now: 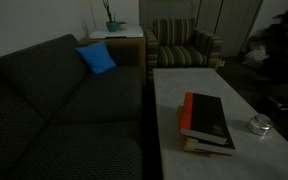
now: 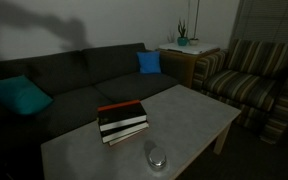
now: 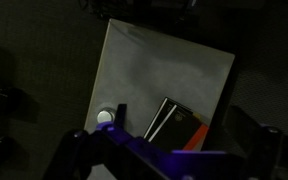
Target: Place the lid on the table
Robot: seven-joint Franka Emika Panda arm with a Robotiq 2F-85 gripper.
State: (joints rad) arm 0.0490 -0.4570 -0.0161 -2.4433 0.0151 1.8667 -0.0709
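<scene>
In an exterior view, a dark upholstered sofa [image 1: 44,110] fills the left of the frame, with a bright blue square cushion [image 1: 96,58] on its seat. Right of it, at upper middle, stands a green-striped armchair [image 1: 184,45]. Below the armchair, the long low counter with a pale stone-like top [image 1: 169,110] runs down the right half. On it lies a stack of books with a black-and-red cover [image 1: 206,122]. Just right of the stack and apart from it, the small round silvery shiny lid with a raised centre [image 1: 259,125] sits flat on the counter, near its right edge.

In the wrist view, seen from well above, the lid [image 3: 105,117] shows at the lower left of the pale top and the books [image 3: 174,125] to its right. The dark, purple-lit hand [image 3: 154,158] crosses the bottom of the frame, fingers apart and holding nothing.
</scene>
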